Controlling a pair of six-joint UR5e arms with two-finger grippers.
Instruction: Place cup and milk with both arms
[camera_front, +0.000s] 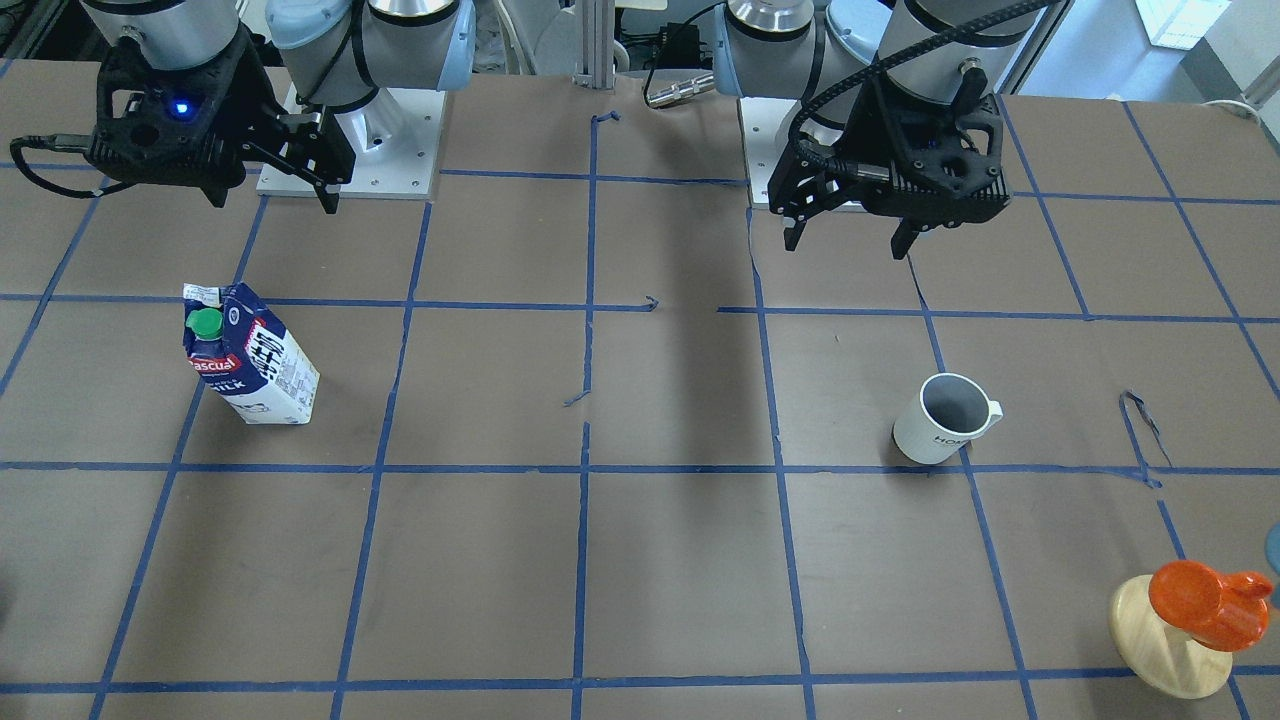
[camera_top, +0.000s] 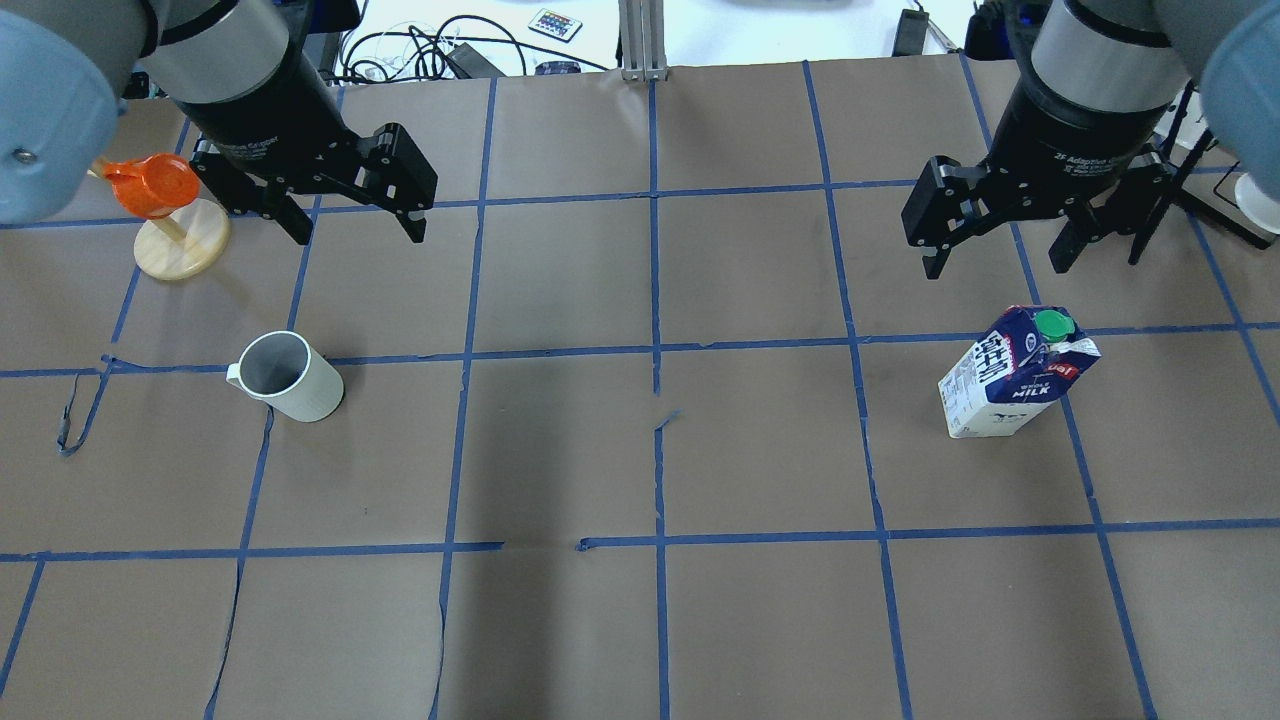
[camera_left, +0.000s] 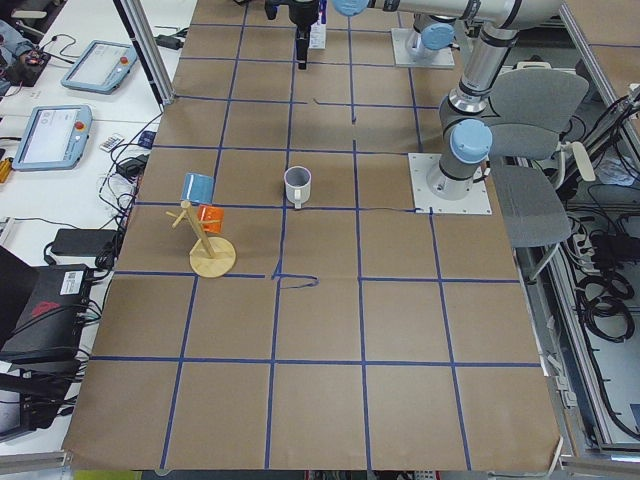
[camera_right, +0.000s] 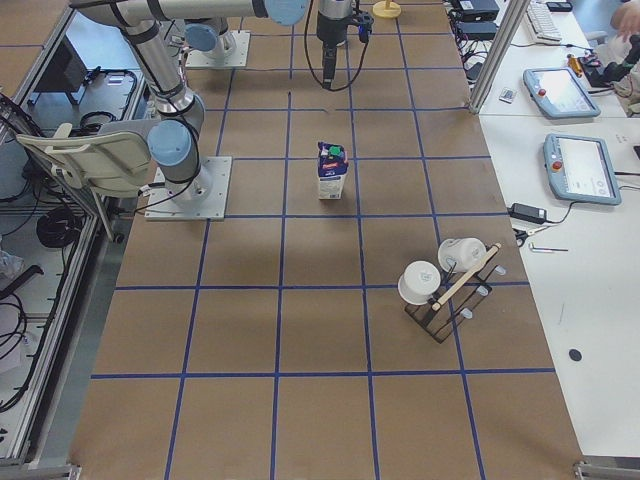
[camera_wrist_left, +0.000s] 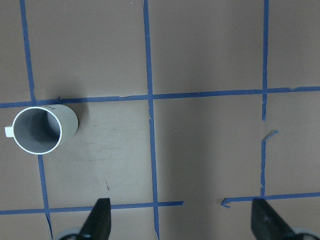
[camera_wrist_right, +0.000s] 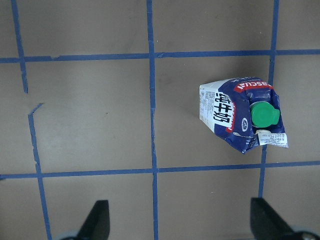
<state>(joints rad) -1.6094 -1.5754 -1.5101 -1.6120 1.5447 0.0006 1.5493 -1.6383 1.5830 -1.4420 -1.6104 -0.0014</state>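
The white cup (camera_top: 290, 378) stands upright on the brown table, handle toward the table's left end; it also shows in the front view (camera_front: 940, 420) and the left wrist view (camera_wrist_left: 42, 129). My left gripper (camera_top: 358, 235) is open and empty, high above the table and beyond the cup. The blue and white milk carton (camera_top: 1010, 375) with a green cap stands upright on the right side; it also shows in the front view (camera_front: 250, 355) and the right wrist view (camera_wrist_right: 242, 114). My right gripper (camera_top: 995, 268) is open and empty, above and just beyond the carton.
A wooden mug stand (camera_top: 180, 245) with an orange cup (camera_top: 150, 185) stands at the far left, near my left gripper. A black rack with white cups (camera_right: 440, 285) stands on the table near its right end. Blue tape lines grid the table. The arm bases (camera_front: 350, 150) are at the robot's edge.
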